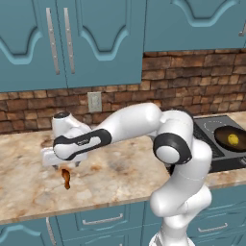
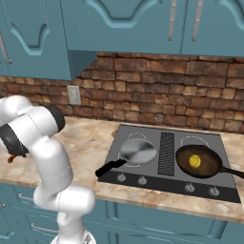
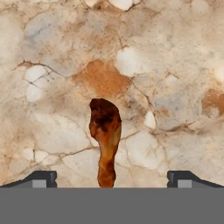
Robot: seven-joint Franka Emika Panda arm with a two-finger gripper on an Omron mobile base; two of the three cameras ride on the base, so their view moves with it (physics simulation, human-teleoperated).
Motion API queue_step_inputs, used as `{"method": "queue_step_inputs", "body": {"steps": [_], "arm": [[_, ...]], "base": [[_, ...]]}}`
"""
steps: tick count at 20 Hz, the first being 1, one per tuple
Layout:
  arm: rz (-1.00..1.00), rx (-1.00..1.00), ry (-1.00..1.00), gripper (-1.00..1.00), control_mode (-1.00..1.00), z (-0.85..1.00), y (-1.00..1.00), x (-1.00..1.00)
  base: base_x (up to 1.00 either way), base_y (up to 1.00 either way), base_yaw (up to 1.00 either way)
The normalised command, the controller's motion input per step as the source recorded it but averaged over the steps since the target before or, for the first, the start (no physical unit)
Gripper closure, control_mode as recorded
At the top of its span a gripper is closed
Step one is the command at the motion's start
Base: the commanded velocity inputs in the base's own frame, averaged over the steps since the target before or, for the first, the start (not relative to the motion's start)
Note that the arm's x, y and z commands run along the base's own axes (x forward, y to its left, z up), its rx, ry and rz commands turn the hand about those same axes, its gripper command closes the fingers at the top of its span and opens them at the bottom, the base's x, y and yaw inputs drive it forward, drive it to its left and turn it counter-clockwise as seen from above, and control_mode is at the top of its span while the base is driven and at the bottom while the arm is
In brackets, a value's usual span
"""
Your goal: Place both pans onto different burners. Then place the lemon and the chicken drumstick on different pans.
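We see the lemon [image 2: 194, 161] sitting in the dark brown pan [image 2: 200, 162] on the cooktop [image 2: 167, 183], the silver pan [image 2: 137, 150] beside it. Our gripper [image 3: 112, 179], fingers apart, hovers above the drumstick [image 3: 105, 138] on the counter [image 1: 110, 178].

arm [image 1: 129, 126]: stretched left, low | jaws: wide apart (empty)

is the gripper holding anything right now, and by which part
Nothing is held. The gripper is open above the chicken drumstick, which lies on the countertop between the spread fingertips, not gripped.
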Motion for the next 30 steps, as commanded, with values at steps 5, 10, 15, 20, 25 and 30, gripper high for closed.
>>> {"method": "queue_step_inputs", "body": {"steps": [5, 10, 15, 20, 25, 30], "arm": [[0.0, 0.0, -0.01, -1.0, -1.0, -0.21, 0.07, 0.0], [0.01, 0.0, -0.02, -1.0, -1.0, -0.19, 0.0, 0.0], [0.01, 0.0, -0.03, -1.0, -1.0, -0.21, 0.0, 0.0], [0.01, 0.0, -0.05, -1.0, -1.0, -0.25, 0.0, 0.0], [0.0, 0.0, -0.05, -1.0, -1.0, -0.18, 0.0, 0.0], [0.0, 0.0, -0.03, -1.0, -1.0, -0.16, 0.0, 0.0]], "base": [[0.0, 0.0, 0.0], [0.0, 0.0, 0.0], [0.0, 0.0, 0.0], [0.0, 0.0, 0.0], [0.0, 0.0, 0.0], [0.0, 0.0, 0.0]]}}
